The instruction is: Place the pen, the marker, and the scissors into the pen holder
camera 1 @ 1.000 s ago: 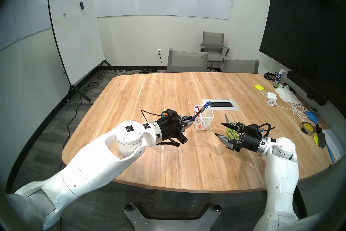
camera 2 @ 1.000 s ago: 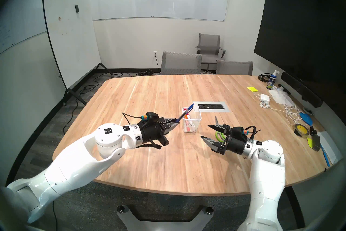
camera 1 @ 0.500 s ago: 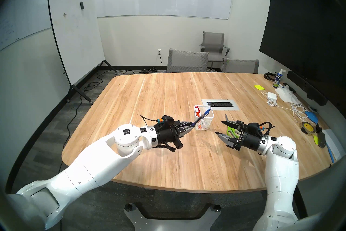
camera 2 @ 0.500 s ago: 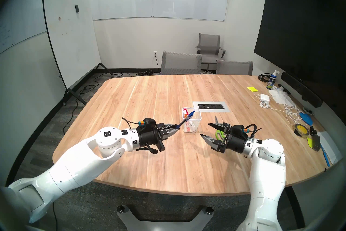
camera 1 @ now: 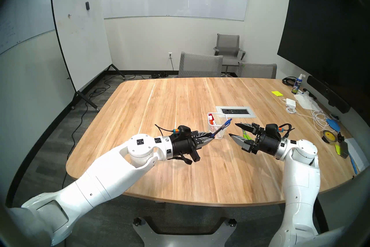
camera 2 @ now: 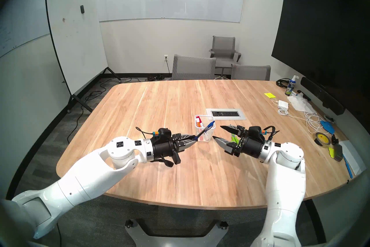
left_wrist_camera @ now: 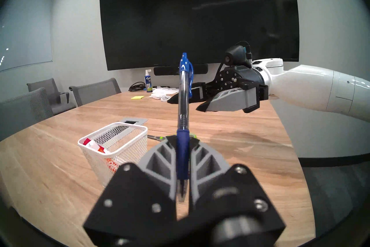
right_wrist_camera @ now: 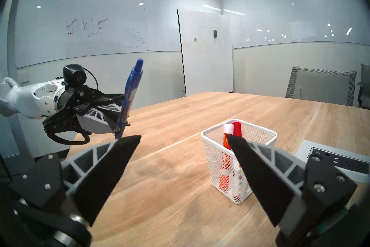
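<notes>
Gripping the pen (left_wrist_camera: 183, 136) upright, my left gripper (left_wrist_camera: 182, 141) hung beside the pen holder (left_wrist_camera: 128, 127). My right gripper (right_wrist_camera: 183, 145) stood open, empty, above the scissors (camera 1: 245, 134).

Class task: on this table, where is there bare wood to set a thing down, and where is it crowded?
Free: the wide stretch of table from the far chairs to the pen holder, and the near strip in front of both arms. Crowded: the right edge, with cables, a tape roll and a spray bottle, and the gap between holder and scissors.
</notes>
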You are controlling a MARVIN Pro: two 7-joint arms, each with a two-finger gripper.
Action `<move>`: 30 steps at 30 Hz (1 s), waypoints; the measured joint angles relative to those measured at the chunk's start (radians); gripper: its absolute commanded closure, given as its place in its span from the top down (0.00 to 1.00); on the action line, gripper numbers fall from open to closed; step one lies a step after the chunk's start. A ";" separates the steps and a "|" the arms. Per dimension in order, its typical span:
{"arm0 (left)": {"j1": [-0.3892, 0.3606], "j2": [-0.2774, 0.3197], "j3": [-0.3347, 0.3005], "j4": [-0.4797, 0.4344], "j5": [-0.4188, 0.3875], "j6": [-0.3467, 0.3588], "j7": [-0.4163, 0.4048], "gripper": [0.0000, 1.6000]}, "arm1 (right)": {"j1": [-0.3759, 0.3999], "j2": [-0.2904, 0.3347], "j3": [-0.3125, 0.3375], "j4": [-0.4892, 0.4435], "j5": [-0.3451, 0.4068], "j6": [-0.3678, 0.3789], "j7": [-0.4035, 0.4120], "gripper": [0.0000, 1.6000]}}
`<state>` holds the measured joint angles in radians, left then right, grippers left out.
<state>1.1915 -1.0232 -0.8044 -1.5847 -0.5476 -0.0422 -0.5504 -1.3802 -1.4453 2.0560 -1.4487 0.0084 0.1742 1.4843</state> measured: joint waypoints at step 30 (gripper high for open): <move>-0.006 -0.026 0.011 0.016 0.007 -0.033 -0.030 0.00 | -0.080 0.243 -0.208 0.012 0.388 -0.016 0.000 1.00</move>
<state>1.1858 -1.0494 -0.7936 -1.5689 -0.5407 -0.0750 -0.5806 -1.4599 -1.2026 1.8476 -1.4366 0.3964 0.1578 1.4843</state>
